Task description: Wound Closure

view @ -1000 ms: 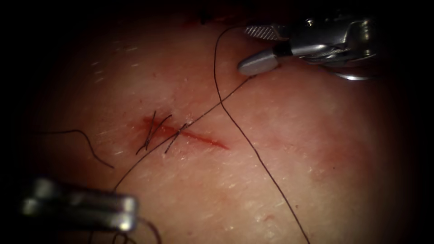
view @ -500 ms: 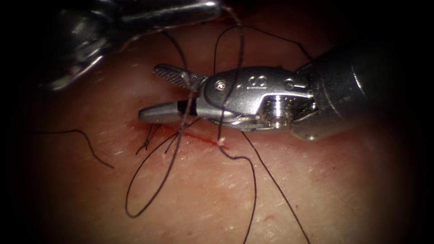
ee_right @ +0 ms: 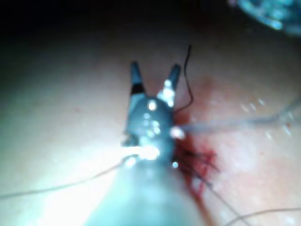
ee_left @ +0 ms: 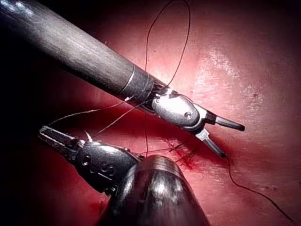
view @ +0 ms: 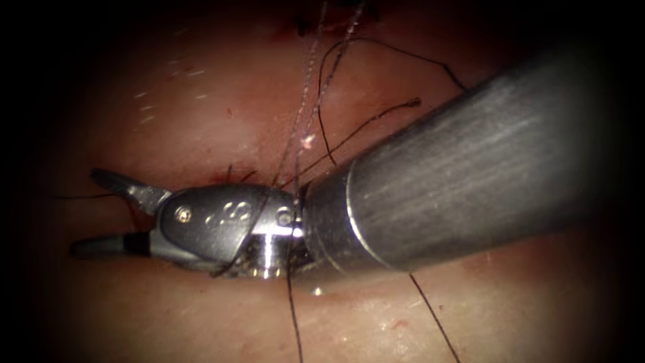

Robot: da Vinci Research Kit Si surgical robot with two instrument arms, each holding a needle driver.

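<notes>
My right tool [view: 86, 212] lies low across the cut, its jaws open and empty, pointing left past the cut's left end. Dark thread [view: 293, 316] drapes over its wrist and rises in taut strands toward the top edge. Two stitches [view: 232, 176] peek out just above the tool. In the left wrist view my left tool [ee_left: 47, 132] has its jaws shut on the thread [ee_left: 89, 112], which runs from there to the right tool's shaft. The right tool [ee_left: 233, 141] stands open above the red cut [ee_left: 188, 160]. In the right wrist view the open right tool [ee_right: 155, 66] sits beside the cut [ee_right: 197, 165].
The right tool's thick shaft [view: 470, 168] covers most of the tissue [view: 201, 101] right of the cut. A loose thread tail [view: 437, 323] trails toward the lower right, and another short end [view: 80, 197] lies at the far left.
The right tool has pushed farther left and lower across the cut, with thread now around its wrist. The left tool has left the top of the endoscope view, drawing the thread upward.
</notes>
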